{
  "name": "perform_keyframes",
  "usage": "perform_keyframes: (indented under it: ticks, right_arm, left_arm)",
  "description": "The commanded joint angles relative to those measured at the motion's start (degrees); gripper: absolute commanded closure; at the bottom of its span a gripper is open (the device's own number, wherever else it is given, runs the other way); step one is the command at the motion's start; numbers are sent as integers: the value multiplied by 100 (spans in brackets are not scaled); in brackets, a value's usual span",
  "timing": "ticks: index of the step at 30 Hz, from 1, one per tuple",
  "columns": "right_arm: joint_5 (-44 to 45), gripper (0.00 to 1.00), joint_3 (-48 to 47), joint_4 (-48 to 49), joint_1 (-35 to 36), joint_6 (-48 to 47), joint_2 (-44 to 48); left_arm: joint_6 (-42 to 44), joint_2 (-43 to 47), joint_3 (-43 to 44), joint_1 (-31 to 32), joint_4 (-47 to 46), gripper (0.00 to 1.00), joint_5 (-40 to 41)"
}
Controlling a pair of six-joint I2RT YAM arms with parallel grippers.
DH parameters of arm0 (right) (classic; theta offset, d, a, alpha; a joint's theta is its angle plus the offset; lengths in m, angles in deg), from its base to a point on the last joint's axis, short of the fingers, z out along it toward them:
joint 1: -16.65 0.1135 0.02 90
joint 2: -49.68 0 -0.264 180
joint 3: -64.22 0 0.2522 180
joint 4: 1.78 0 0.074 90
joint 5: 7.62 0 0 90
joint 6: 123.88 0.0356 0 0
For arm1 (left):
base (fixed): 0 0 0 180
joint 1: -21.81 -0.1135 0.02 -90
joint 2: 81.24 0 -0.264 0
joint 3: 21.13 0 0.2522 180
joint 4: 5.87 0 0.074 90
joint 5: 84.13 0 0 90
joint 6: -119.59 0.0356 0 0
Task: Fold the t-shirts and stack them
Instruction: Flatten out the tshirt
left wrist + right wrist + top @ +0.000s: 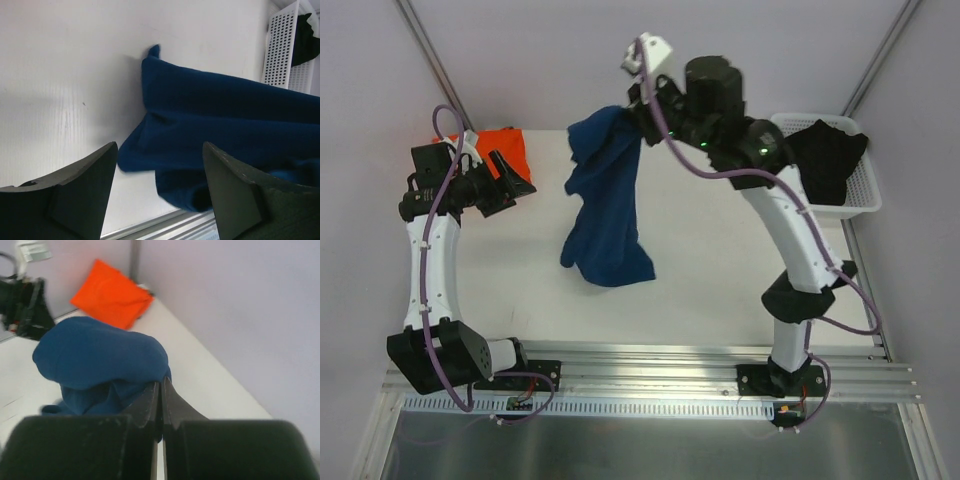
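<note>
Pressed together, the fingers of the right gripper pinch a bunched fold of the navy blue t-shirt, which hangs from them over the far middle of the table with its lower end apparently trailing onto the surface. Which part of the shirt is pinched I cannot tell, as the cloth is crumpled and its print is hidden. Across from it, the left gripper has its fingers spread around nothing, aimed at the hanging cloth. Just beside that gripper, the orange t-shirt lies folded in the far left corner. At the right edge, a white basket holds a dark garment. The grip looks small, so the shirt's weight could pull it free. A left-hand grab into the bunched cloth might also catch the wrong layer and twist the shirt, and a swing of the left arm could knock the orange fold open.
</note>
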Motion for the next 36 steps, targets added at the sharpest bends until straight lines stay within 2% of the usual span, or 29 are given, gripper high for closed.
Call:
perform_keyframes:
  ticks: [1,4,6,14,19,24,29,33,36]
  right_arm:
    - [169,99,198,356,-895,-269,1165]
    - [-41,99,997,110,-1886,-67,1552]
    - [-164,99,1411,-31,-2258,-66,1614]
    - [-823,99,2133,-796,-2234,48,745]
    - [-1184,99,2493,-954,-2269,179,51]
    - [-1184,99,2240,-867,-2278,443,-56]
    - [-1807,99,1240,-639,-2085,1119,-231]
    - [-2370,99,701,-122,-1514,1733,-223]
    - [-2450,99,499,169,-1119,1902,-65]
  left_arm:
    - [-64,-114,63,0,-69,31,-37]
    - [-91,-271,142,17,-78,31,-99]
    - [-117,-351,212,17,-86,31,-143]
    - [-196,-685,379,157,-95,31,-521]
    - [-232,-764,353,762,-130,30,-477]
    - [-266,-826,432,940,-139,30,-372]
    - [-407,-808,642,274,-157,29,-231]
    - [-469,-747,696,-70,-174,29,-284]
    - [-390,-615,626,-141,-174,28,-257]
